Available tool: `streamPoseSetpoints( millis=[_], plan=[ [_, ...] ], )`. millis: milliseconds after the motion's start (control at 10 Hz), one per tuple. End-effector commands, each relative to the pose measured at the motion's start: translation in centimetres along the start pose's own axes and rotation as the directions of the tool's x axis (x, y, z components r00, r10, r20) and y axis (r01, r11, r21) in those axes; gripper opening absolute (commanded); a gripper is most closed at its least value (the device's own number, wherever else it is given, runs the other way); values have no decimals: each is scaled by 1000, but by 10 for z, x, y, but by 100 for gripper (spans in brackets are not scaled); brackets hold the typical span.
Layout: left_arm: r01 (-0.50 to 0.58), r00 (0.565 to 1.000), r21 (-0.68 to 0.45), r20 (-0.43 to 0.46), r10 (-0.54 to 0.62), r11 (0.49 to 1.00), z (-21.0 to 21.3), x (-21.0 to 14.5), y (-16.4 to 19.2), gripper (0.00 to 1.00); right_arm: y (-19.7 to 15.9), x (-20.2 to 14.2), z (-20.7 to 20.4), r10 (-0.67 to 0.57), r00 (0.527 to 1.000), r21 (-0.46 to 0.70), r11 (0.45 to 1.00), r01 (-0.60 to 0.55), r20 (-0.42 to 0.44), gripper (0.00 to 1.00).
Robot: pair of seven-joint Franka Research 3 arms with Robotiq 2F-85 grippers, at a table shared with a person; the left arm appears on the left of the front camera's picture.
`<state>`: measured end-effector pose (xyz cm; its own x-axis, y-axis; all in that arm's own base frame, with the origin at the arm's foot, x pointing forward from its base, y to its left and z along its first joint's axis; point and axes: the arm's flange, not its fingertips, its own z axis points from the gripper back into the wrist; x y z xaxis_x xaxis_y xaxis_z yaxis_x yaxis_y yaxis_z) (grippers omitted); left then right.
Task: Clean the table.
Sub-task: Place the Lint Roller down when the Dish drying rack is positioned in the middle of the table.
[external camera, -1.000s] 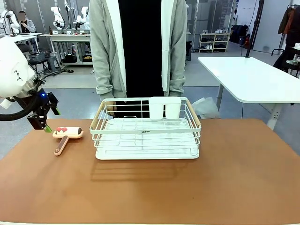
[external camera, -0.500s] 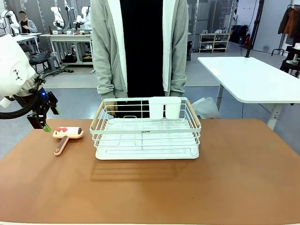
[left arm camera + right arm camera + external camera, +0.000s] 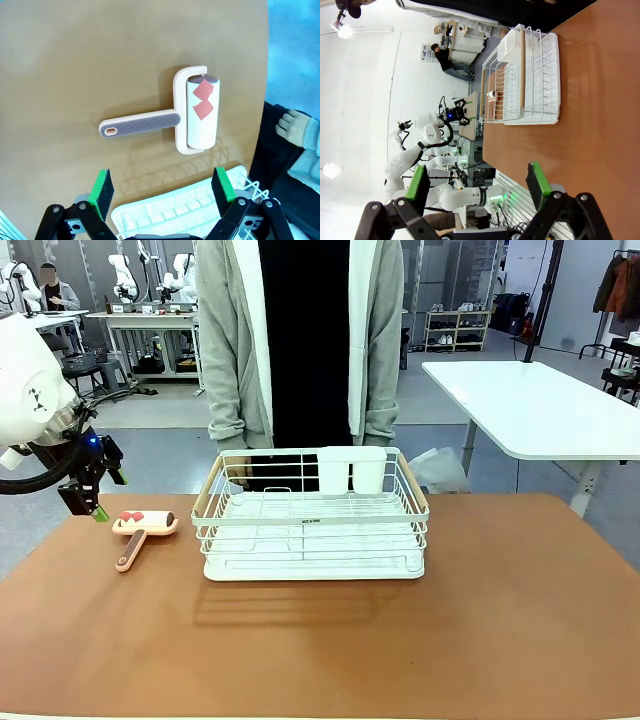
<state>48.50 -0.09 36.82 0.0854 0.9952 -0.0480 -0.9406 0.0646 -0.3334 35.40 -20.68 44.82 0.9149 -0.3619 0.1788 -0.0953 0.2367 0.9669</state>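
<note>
The reddish-brown table (image 3: 500, 620) carries a pink lint roller (image 3: 140, 528) at its far left, handle pointing toward the near side. In the left wrist view the lint roller (image 3: 195, 115) lies on the table (image 3: 75, 65), its white roll marked with red patches. My left gripper (image 3: 93, 502) hovers just left of the roller and above the table edge. Seen from its own wrist, the left gripper (image 3: 162, 187) is open and holds nothing. My right gripper (image 3: 477, 182) is open too, high over the table (image 3: 600, 100) with nothing between its fingers.
A white wire rack (image 3: 312, 520) with wooden handles stands mid-table, a white cup holder at its back. A person in a grey cardigan (image 3: 235, 340) stands behind it, one hand (image 3: 295, 127) near the table's far edge. A white-topped table (image 3: 540, 400) stands back right.
The person has shifted slightly to the right. Neither arm nor the lint roller has moved.
</note>
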Motion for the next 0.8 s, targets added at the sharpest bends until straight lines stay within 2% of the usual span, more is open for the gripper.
streamPoseSetpoints(
  millis=[0,700],
  plan=[
    [3,1000,-6,-2,-3,1000,1,2,0,100,4,-2,-1,-9,1000,17,1000,9,5,100],
    [3,1000,-6,-2,-3,1000,1,2,0,100,4,-2,-1,-9,1000,17,1000,9,5,100]
  ],
)
